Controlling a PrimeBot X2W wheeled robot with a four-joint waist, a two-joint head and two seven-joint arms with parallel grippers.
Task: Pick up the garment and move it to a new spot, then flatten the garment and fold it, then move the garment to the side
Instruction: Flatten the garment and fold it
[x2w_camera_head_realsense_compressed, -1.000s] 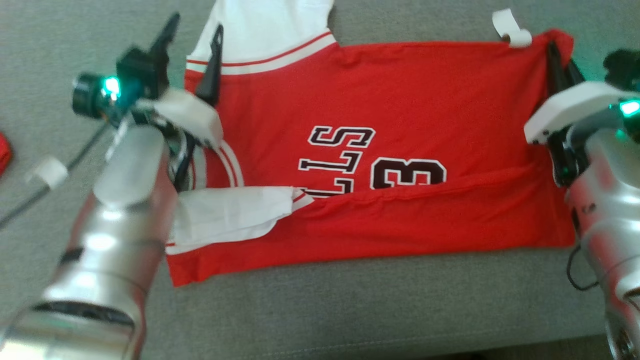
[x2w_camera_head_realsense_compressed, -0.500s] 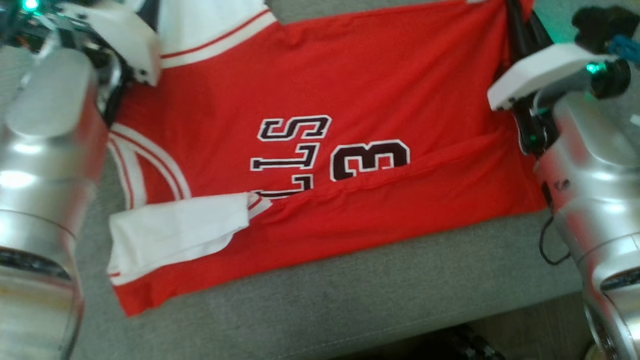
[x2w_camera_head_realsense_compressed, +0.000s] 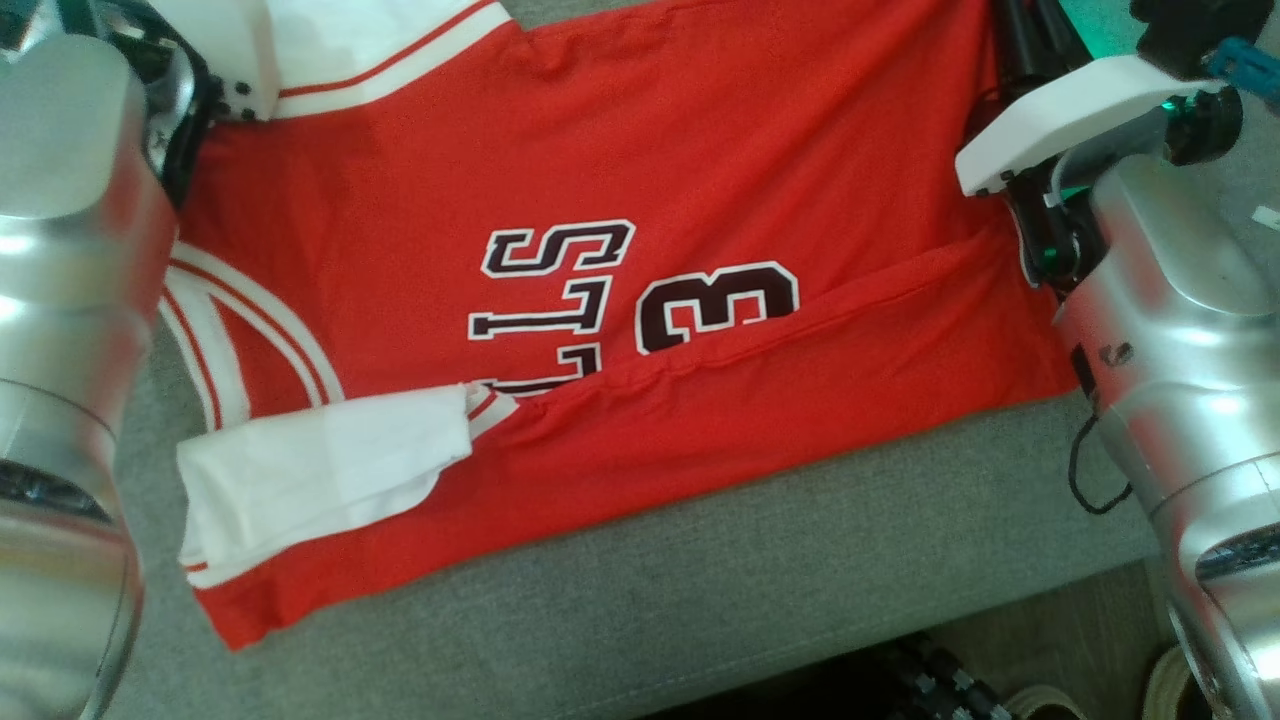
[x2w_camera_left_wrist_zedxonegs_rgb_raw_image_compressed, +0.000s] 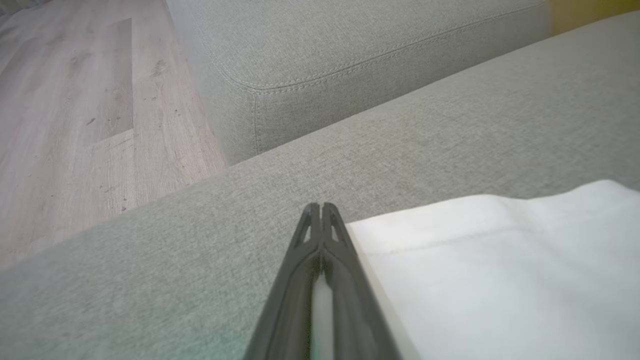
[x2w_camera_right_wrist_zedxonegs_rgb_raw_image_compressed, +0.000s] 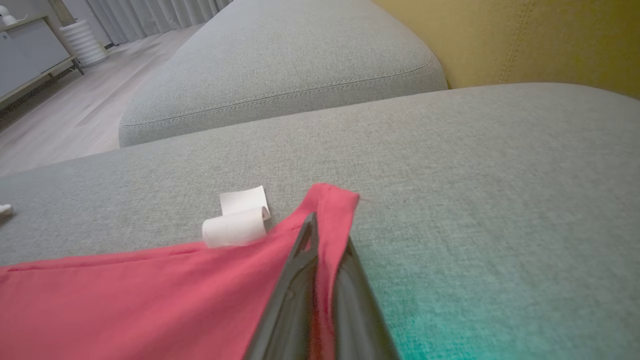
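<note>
Left gripper (x2w_camera_left_wrist_zedxonegs_rgb_raw_image_compressed: 320, 210) and right gripper (x2w_camera_right_wrist_zedxonegs_rgb_raw_image_compressed: 325, 235) are clamping far corners of the red-and-white fabric jersey (x2w_camera_head_realsense_compressed: 620, 150); the left's shallow bite is risking slipping.

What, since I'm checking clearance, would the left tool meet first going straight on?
Probably the grey seat just beyond the left tool; if it skims over, the next cushion. Depth is unclear.

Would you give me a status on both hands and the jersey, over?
Left hand shut on white sleeve. Right hand shut on red corner. Jersey spread on grey sofa, near edge folded over. White paper curl beside right corner.
</note>
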